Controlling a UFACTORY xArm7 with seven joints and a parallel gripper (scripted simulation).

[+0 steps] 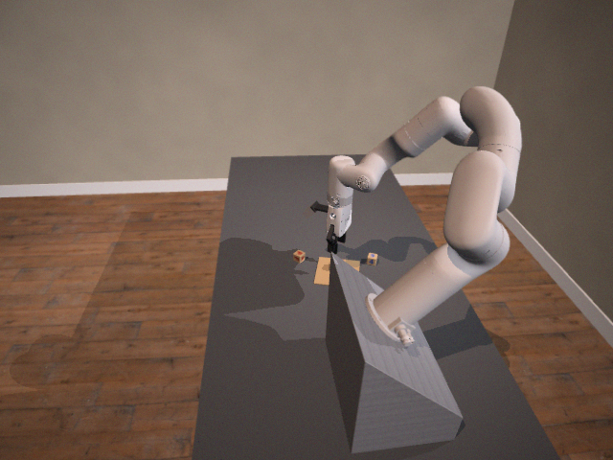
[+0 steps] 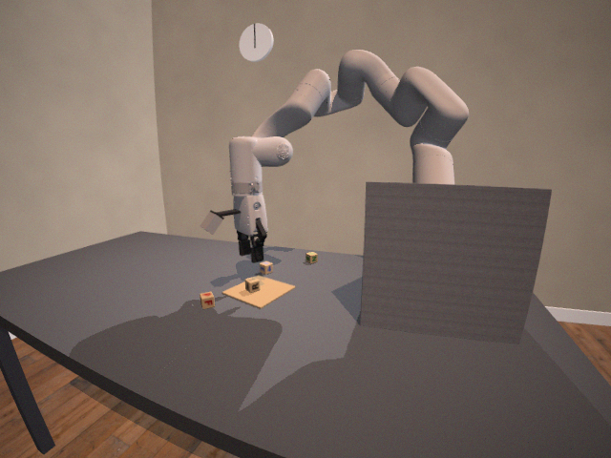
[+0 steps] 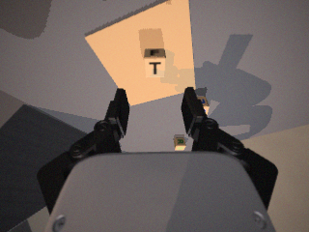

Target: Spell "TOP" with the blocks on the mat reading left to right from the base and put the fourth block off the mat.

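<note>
A tan mat (image 1: pixel 322 277) (image 2: pixel 272 292) (image 3: pixel 126 53) lies flat on the grey table (image 1: pixel 267 346). One block (image 2: pixel 252 284) (image 3: pixel 154 63) stands on it, showing a black T on the face towards the wrist camera. A block with a red letter (image 1: pixel 299 256) (image 2: pixel 207 300) lies off the mat. A block with a blue mark (image 2: pixel 266 267) (image 3: pixel 204 102) and one with a green mark (image 2: pixel 310 257) (image 3: pixel 180 141) also lie off it. In the top view another block (image 1: pixel 372 258) shows right of the mat. My gripper (image 1: pixel 332 245) (image 2: pixel 254 255) (image 3: pixel 154 98) hangs above the table just beyond the mat's far edge. It is open and empty.
A large grey wedge (image 1: pixel 396 386) (image 2: pixel 444 256) carries the arm's base and hides part of the mat in the top view. The arm's shadow falls across the table beside the mat.
</note>
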